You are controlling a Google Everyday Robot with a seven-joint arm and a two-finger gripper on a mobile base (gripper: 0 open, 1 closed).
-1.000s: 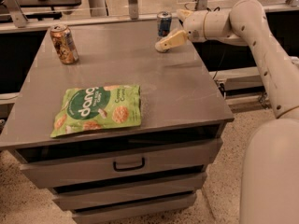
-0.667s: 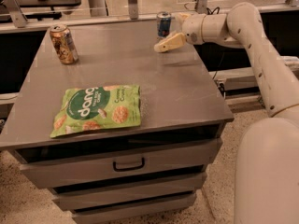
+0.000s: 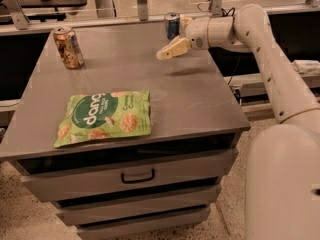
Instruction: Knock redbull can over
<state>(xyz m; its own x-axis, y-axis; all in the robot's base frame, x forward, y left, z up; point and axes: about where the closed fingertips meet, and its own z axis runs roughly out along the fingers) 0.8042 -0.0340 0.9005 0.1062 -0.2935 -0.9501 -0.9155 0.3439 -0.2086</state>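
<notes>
The redbull can point(image 3: 172, 25), slim, blue and silver, stands upright at the far edge of the grey table point(image 3: 190, 99), right of the middle. My gripper point(image 3: 169, 50) hangs just in front of the can and slightly below it, a little above the table top, pointing left and down. The cream arm point(image 3: 260, 39) reaches in from the right, and its wrist sits right beside the can. The gripper holds nothing that I can see.
A wider gold-brown can point(image 3: 68, 46) stands at the far left of the table. A green snack bag point(image 3: 104, 117) lies flat near the front left. Drawers point(image 3: 137, 176) are below the table top. A rail and posts point(image 3: 142, 4) run behind the table.
My gripper has moved a little to the left, in front of the redbull can. The can still stands upright. The other things have not moved.
</notes>
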